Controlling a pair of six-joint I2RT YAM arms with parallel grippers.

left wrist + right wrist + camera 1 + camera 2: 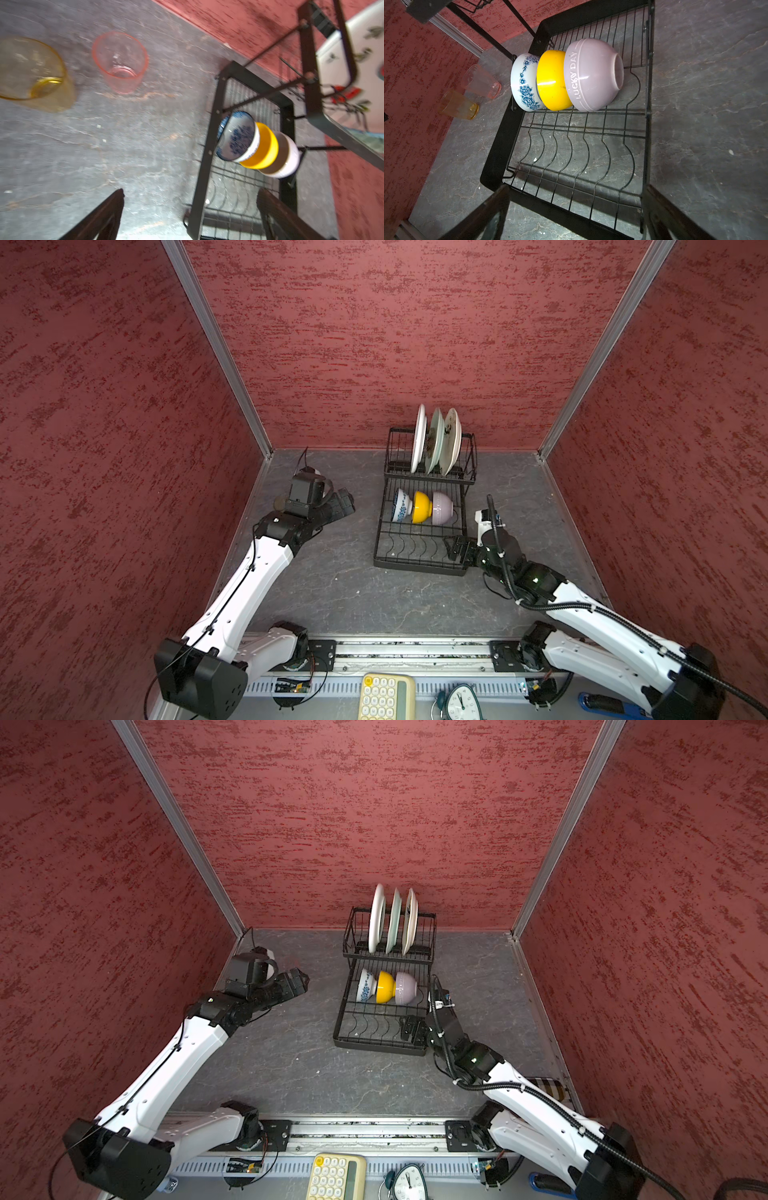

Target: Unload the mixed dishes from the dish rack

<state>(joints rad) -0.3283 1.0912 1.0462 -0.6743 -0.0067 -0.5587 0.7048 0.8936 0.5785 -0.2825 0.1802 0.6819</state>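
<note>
The black wire dish rack (415,564) stands at the back centre. Its tall basket holds three upright plates: white (419,439), pale green (435,439), cream (453,439). On the flat tray lie three bowls on their sides: blue-white (401,506), yellow (422,507), lavender (442,508). An amber tumbler (33,72) and a pink tumbler (120,62) stand on the table to the rack's left. My left gripper (344,502) hangs open above the table left of the rack, empty. My right gripper (455,549) is open over the tray's near right corner, holding nothing.
Red textured walls (124,406) close in the grey table (332,593) on three sides. Along the front runs the arms' rail (415,649), with a yellow calculator (386,697), a clock (461,699) and a blue object (602,703) beyond it.
</note>
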